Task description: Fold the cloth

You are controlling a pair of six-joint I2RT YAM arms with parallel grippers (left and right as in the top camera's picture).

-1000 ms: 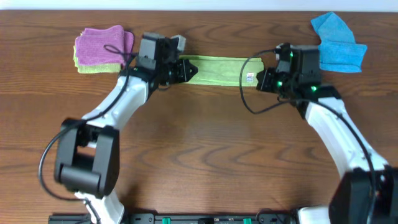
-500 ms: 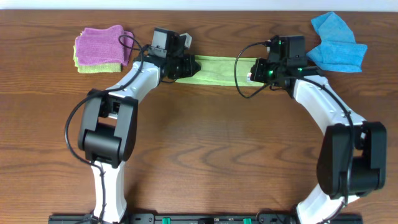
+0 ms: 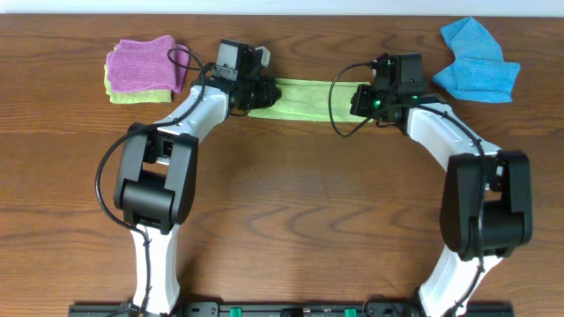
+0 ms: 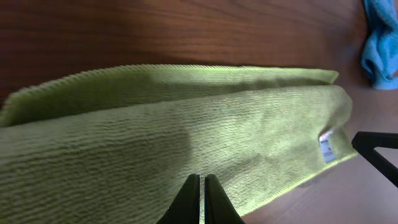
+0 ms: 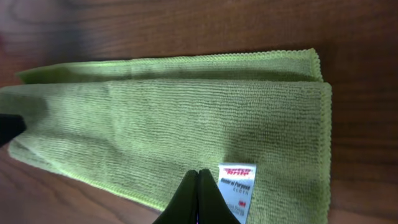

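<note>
At the far left of the worktop (image 3: pixel 308 211), a purple cloth (image 3: pixel 141 60) is lying folded on top of a yellow-green cloth (image 3: pixel 132 95), whose edge is showing beneath it.

Just right of that pile, I am holding my left pincer (image 4: pixel 200 198) over the left end of the cloth (image 3: pixel 304 99). In the left wrist view its fingers (image 4: pixel 191 204) are standing together, with the tips over the cloth's near edge. I cannot tell whether any fabric is caught between them.

The cloth, lime-green, is lying flat as a long folded strip. It is running left to right along the far part of the worktop, between my two pincers. On the far side, the edge of a lower layer is showing beyond the upper layer. A small white tag (image 5: pixel 236 185) is sitting at the near edge of the right end.

Over that right end I am holding my right pincer (image 5: pixel 199 193). Its fingers are also standing together, with the tips over the near edge just left of the tag. Again, I cannot tell whether fabric is pinched.

At the far right, a blue cloth (image 3: pixel 476 66) is lying crumpled, apart from the green strip.
</note>
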